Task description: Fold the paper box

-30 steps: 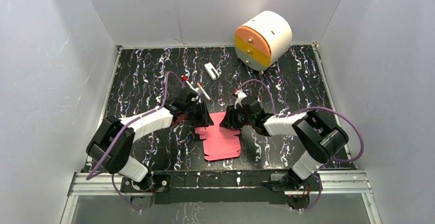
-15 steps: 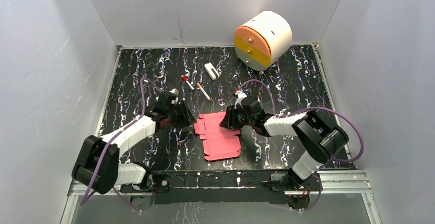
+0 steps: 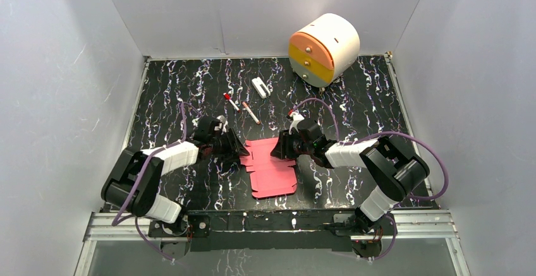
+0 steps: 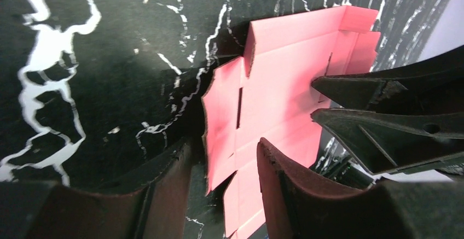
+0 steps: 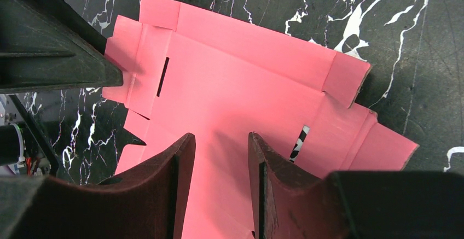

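Between parted left gripper (image 3: pixel 239 149) and right gripper (image 3: pixel 277 149): paper box (image 3: pixel 273 175), flat.
Judged light, easily creased; nothing is clamped; flaps (image 5: pixel 348 78) are preferred.

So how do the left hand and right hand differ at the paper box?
The left hand is at the paper box's left edge; the right hand at its far right. Left hand's fingers straddle that edge; right hand's both stand over card. Both open, gripping nothing.

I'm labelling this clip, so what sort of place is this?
Probably a robot test booth: plain grey walls around a black marbled table, left arm and right arm bolted to a metal rail.
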Robot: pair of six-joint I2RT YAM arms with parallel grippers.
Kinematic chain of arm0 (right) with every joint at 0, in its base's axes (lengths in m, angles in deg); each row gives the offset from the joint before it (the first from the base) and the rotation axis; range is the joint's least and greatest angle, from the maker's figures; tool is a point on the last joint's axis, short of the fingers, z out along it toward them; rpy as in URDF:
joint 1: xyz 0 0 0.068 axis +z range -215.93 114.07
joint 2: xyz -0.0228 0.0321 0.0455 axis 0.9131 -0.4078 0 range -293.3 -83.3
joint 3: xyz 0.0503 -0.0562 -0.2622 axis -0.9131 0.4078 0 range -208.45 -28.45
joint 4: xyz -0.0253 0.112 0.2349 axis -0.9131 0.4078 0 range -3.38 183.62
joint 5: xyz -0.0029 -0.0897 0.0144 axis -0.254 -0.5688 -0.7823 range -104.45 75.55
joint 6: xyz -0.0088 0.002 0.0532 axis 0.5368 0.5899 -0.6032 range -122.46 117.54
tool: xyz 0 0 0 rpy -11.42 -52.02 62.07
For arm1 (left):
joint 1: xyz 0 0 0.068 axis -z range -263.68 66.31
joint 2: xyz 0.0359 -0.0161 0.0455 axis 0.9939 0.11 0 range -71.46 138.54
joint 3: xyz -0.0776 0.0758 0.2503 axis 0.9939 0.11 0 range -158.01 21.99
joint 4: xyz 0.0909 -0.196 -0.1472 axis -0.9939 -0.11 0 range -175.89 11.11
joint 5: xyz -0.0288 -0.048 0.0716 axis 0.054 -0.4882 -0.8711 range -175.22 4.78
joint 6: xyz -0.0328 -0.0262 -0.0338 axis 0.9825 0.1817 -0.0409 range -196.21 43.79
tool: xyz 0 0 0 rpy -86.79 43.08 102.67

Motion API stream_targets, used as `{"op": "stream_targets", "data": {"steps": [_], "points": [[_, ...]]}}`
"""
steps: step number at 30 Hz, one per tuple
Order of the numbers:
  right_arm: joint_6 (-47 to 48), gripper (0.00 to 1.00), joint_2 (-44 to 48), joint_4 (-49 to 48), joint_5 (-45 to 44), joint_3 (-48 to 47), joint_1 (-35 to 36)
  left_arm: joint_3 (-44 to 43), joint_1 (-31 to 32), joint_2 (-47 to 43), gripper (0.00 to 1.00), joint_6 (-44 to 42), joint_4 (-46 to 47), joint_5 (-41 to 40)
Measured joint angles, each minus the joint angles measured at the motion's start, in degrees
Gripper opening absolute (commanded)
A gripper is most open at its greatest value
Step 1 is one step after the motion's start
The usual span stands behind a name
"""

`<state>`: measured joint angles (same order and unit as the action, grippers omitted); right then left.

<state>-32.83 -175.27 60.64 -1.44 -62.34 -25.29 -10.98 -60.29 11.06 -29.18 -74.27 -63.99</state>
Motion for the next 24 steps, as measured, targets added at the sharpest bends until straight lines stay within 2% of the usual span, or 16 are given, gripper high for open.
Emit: {"op": "stream_targets", "data": {"steps": [6, 13, 24], "points": [[-0.1, 0.49, 0.0, -0.1, 0.0, 0.0, 0.0, 0.0, 0.0, 1.4, 0.45, 1.0, 4.2, 4.4], [-0.7, 0.49, -0.4, -0.9, 0.0, 0.0, 0.0, 0.0, 0.6, -1.3, 0.45, 1.7, 6.1, 6.5], [-1.0, 0.49, -0.7, -1.5, -0.1, 0.0, 0.1, -1.4, 6.2, 1.0, 0.45, 2.7, 8.4, 6.7]]}}
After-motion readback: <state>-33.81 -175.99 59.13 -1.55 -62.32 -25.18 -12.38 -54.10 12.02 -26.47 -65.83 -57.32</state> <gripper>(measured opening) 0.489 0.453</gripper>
